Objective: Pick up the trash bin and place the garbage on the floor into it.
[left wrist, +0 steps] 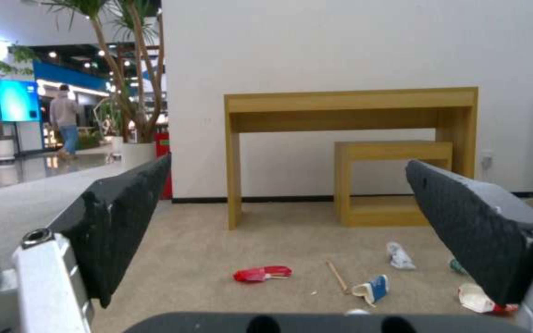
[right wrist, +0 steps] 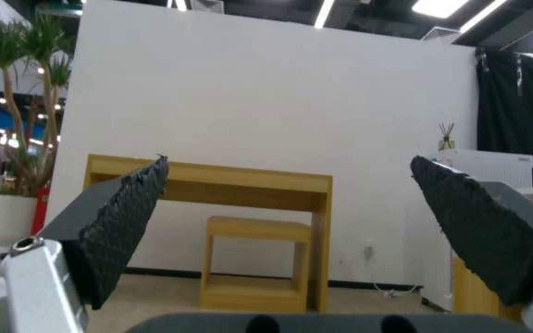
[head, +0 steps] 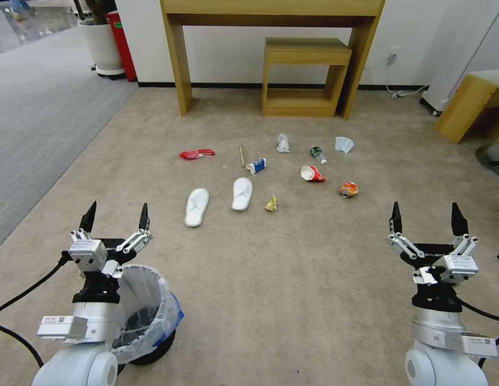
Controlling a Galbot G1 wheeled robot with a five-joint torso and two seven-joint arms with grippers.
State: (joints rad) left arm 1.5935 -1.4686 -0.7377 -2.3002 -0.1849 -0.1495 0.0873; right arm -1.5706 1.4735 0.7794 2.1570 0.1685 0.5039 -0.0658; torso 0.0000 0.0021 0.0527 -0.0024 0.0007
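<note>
Left gripper (head: 116, 216) above bin (head: 147, 316), fingers spread, empty. Bin upright on floor (head: 292, 279), mouth up, well short of slippers (head: 197, 206). Slippers side by side, long axes running away from bin. Beyond them: red wrapper (head: 196, 154), stick (head: 241, 155), cups (head: 312, 173), bottle (head: 317, 155), mask (head: 344, 144), can (head: 349, 189). Bare carpet between bin and litter. Desk (head: 271, 10) at wall behind. Right gripper (head: 427, 219) far from bin, fingers spread, empty.

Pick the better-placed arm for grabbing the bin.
Left. The left claw, open, hangs just beyond the small round black bin with clear plastic liner, beside that arm. The right claw, also open, sits across the beige carpet.
</note>
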